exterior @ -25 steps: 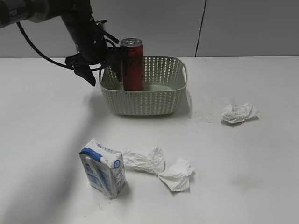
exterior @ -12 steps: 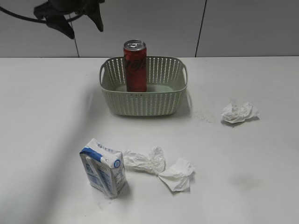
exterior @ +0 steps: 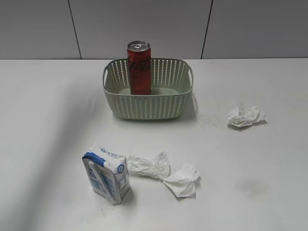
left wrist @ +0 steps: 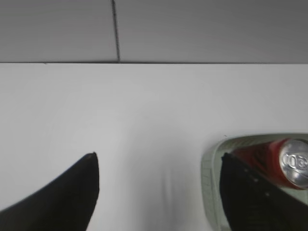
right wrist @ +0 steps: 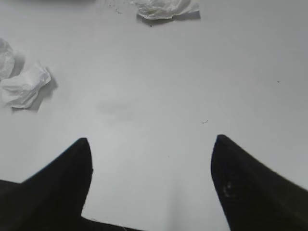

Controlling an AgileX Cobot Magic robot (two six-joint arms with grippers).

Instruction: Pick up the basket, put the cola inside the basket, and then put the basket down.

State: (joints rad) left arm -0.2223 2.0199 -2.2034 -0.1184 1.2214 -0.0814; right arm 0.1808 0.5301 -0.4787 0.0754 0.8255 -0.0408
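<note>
The sage-green basket (exterior: 148,101) stands on the white table at centre back. The red cola can (exterior: 139,67) stands upright inside it, at its left half. Neither arm shows in the exterior view. In the left wrist view my left gripper (left wrist: 159,156) is open and empty, high above bare table, with the basket's rim (left wrist: 208,168) and the cola's silver top (left wrist: 294,162) at its lower right. In the right wrist view my right gripper (right wrist: 151,140) is open and empty above bare table.
A white-and-blue milk carton (exterior: 106,174) stands front left. Crumpled tissues lie beside it (exterior: 149,166), at front centre (exterior: 183,180) and at the right (exterior: 245,116); tissues also show in the right wrist view (right wrist: 24,84) (right wrist: 163,7). A grey panelled wall (exterior: 154,29) runs behind.
My left arm let go of the cola can in the basket, rose up and to the left, and has left the exterior view. The can stays upright in the basket.
</note>
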